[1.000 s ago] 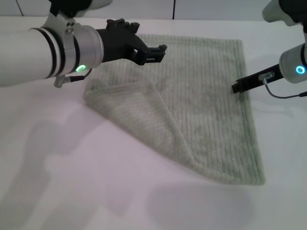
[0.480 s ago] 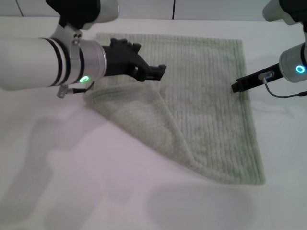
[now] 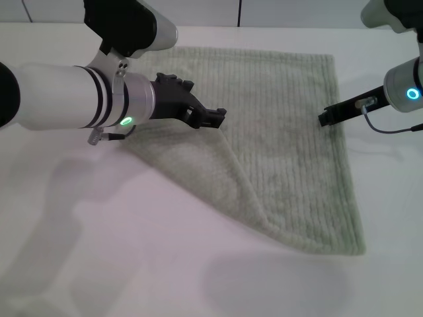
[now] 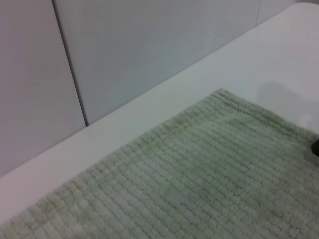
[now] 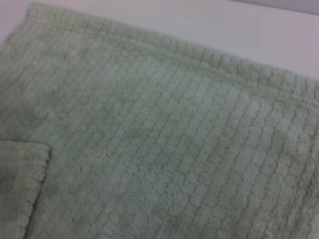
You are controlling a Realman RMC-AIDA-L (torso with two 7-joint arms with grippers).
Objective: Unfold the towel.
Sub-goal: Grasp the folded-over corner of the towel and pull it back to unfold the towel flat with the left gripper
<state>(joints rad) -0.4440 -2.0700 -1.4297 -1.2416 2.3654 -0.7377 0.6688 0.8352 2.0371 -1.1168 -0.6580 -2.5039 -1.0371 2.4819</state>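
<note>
A white, smooth desk (image 3: 119,264) fills the scene, backed by pale wall panels (image 4: 149,50) along its far edge. On the desk lies a large pale sage-green terry towel (image 3: 284,145) with fine parallel ribs and a hemmed edge. It lies flat over most of its area, but its near-left corner is folded over onto the cloth, forming a triangular flap (image 3: 192,165) (the fold edge runs diagonally toward the near-right corner).

The left arm, a thick white cylinder with black bands and a green light, reaches in from the left. Its black left pincer (image 3: 211,117) hangs over the tip of the folded flap, close to the cloth; its fingers are parted.

The black right pincer (image 3: 325,120) sits at the towel's right hem, touching or just above it; its fingers look pressed together, with nothing visibly between them.
</note>
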